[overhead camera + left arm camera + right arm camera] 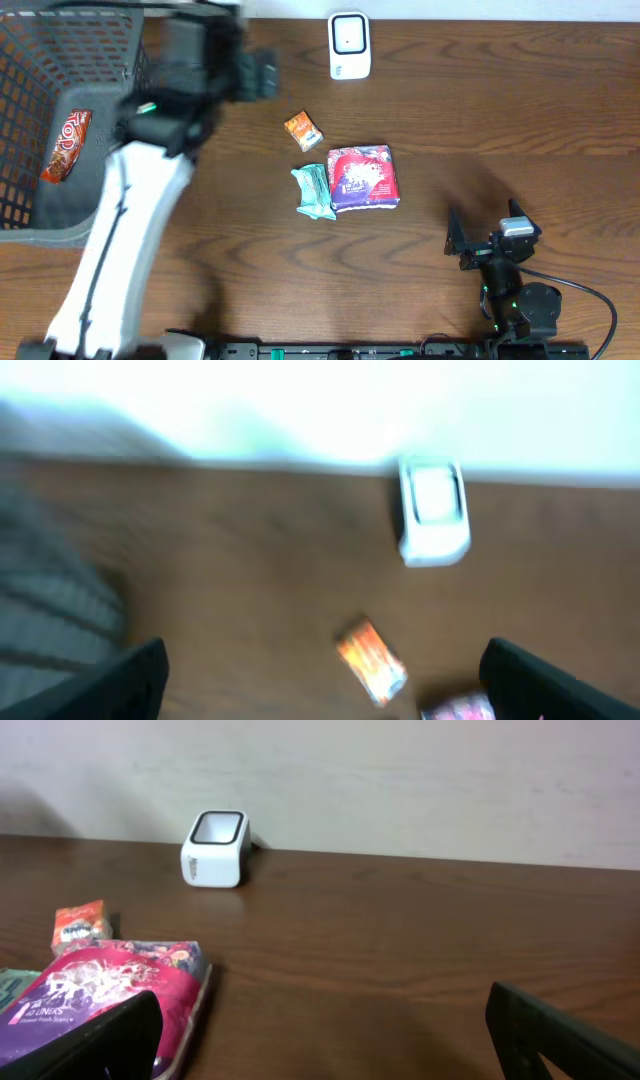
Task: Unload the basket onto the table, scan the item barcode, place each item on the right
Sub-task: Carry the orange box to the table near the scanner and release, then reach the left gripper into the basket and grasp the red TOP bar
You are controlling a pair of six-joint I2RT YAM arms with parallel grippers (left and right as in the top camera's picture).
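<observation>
scanner (349, 45) on table (500, 150), snack (66, 145) in basket (40, 235)

Red wrapper (66, 143) in basket (30, 120), left edge of table (450, 130): white lettering, probably "Top".
Purple pack (100, 995), right wrist view: small white line near its lower corner, reads roughly "10 LINERS".
Scanner (213, 850) side mark and orange packet (80, 925) print: illegible.

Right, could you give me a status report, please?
Left claw open, empty, near basket. Right claw open, empty. Orange packet, green packet, purple packet on table, none at scanner. Nothing in the way.
</observation>
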